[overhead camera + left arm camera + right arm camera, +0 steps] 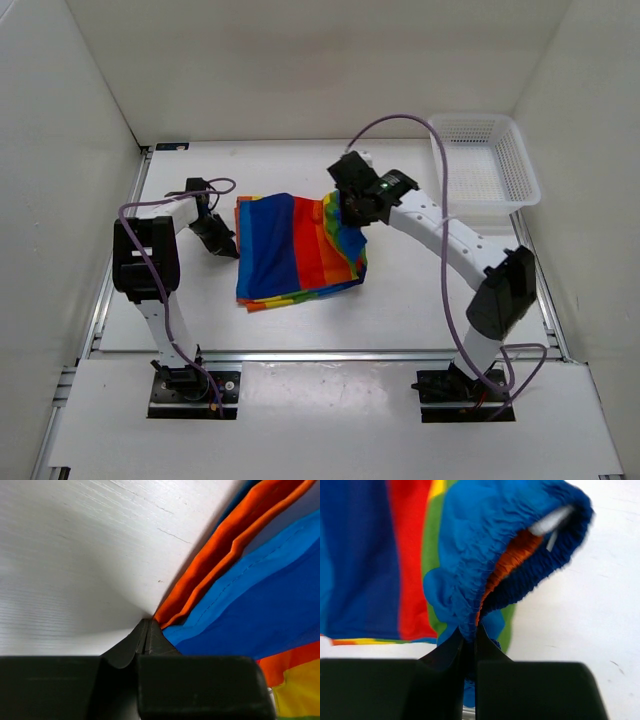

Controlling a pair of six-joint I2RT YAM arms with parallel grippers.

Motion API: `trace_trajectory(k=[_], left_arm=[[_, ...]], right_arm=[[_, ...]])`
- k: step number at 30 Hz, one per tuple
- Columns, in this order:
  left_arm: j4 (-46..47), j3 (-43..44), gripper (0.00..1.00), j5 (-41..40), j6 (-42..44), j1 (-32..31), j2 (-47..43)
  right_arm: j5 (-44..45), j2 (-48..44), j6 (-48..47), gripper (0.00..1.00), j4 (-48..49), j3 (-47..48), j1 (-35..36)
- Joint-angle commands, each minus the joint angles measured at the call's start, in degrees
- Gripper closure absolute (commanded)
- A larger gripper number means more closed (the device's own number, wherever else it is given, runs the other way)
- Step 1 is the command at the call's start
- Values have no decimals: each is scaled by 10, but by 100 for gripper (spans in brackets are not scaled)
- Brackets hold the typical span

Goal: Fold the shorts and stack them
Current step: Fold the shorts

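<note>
Near the middle of the table (400, 300), the shorts (290, 250) are lying rumpled, their stripes running lengthwise from 12 to 6 o'clock, waistband toward 3, hem toward 9. The right gripper (470, 630) is pinching the gathered waistband, holding it raised. The left gripper (148, 622) is sitting closed against the orange hem; whether it is catching cloth is unclear. At 2 o'clock, a white mesh basket (522, 160) is standing well apart.

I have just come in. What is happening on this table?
Two robot arms are working on striped shorts lying on the table. The right arm has its jaws shut on the blue elastic waistband. The left arm has its jaws shut at the shorts' left edge; whether they pinch cloth is unclear. A white basket stands apart, far right.
</note>
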Motion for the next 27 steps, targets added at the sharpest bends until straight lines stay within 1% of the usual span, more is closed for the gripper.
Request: trace_trajectory(k=[1, 2, 3, 5, 9, 12, 16, 21, 22, 23, 25, 27], left_arm=[[16, -9, 90, -3, -2, -4, 3], [16, -9, 90, -3, -7, -9, 3], [16, -9, 90, -3, -7, -9, 3], [16, -9, 90, -3, -7, -9, 3], [16, -14, 90, -3, -7, -9, 3], [16, -14, 90, -3, -7, -9, 3], [16, -14, 90, -8, -7, -9, 3], [16, -14, 90, -8, -7, -9, 3], [16, -14, 90, -8, -7, -9, 3], [16, -14, 90, -8, -7, -9, 3], [16, -14, 90, -8, -7, -9, 3], [16, -14, 90, -8, -7, -9, 3]], right_arm=[[-13, 60, 18, 100, 2, 70, 41], [-13, 77, 18, 100, 2, 106, 60], [-20, 109, 18, 100, 2, 125, 69], [-27, 141, 18, 100, -3, 176, 90], [-56, 225, 24, 100, -3, 251, 110], [-75, 269, 29, 100, -3, 303, 123], [-113, 315, 43, 100, -3, 352, 129], [-114, 367, 56, 100, 3, 390, 129], [-114, 374, 63, 98, 3, 397, 129], [-114, 386, 63, 91, 13, 402, 129], [-129, 391, 63, 87, 50, 409, 129], [-156, 403, 68, 68, 72, 416, 129]])
